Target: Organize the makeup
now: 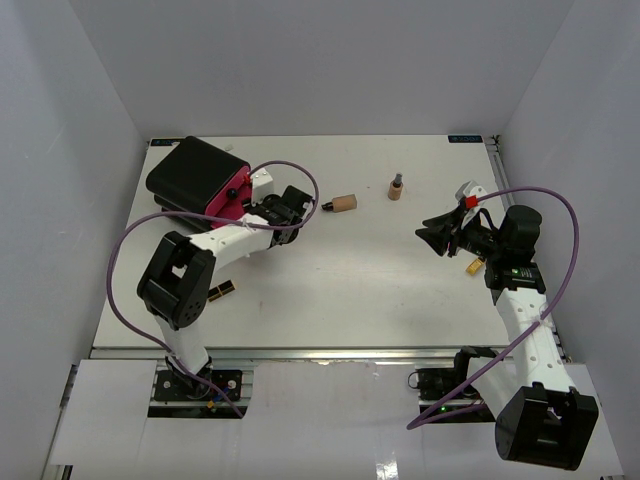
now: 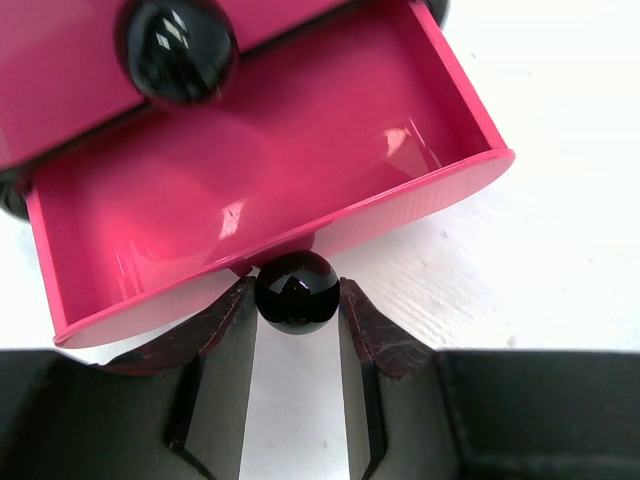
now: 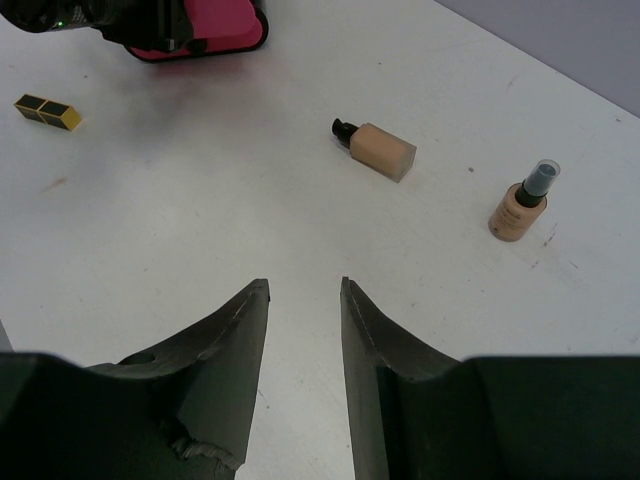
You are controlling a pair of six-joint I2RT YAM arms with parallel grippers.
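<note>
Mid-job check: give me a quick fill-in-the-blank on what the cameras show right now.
1. The left gripper is closed on the black round knob of the pink drawer, which is ___, not shut.
2. The beige black-capped foundation bottle lies on its ___.
3. The small tan bottle with the clear cap stands ___.
4. The right gripper holds ___.
Missing words: open; side; upright; nothing.

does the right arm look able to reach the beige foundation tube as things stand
Probably yes: the right gripper is empty, jaws apart, and bare table lies between it and the foundation tube; the small tan bottle stands aside.
</note>
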